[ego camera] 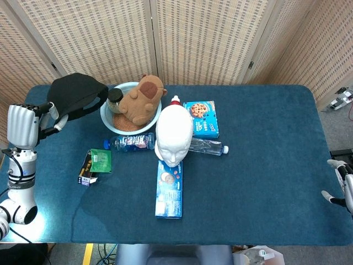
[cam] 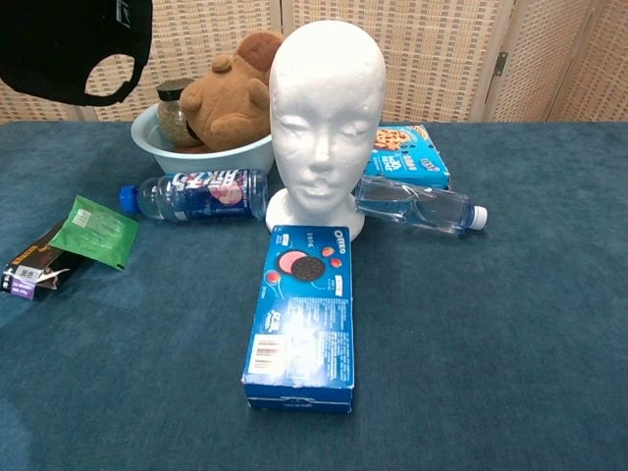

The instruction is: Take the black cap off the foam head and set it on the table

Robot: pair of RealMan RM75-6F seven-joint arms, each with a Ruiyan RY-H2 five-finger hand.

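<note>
The left hand [ego camera: 23, 126] has its fingers clamped on the black cap [ego camera: 74, 95], aloft; the next move is lowering it onto bare worktop [ego camera: 265, 143] beneath the fingers.

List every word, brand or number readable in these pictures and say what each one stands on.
"OREO": on the long blue cookie box lying in front of the foam head.
Label on the blue-capped bottle: large letters, too distorted to read.
Blue cookie box behind the head: printing too small to read.
Green packet and dark box: small print, unreadable.
White mark on the black cap: illegible.
</note>
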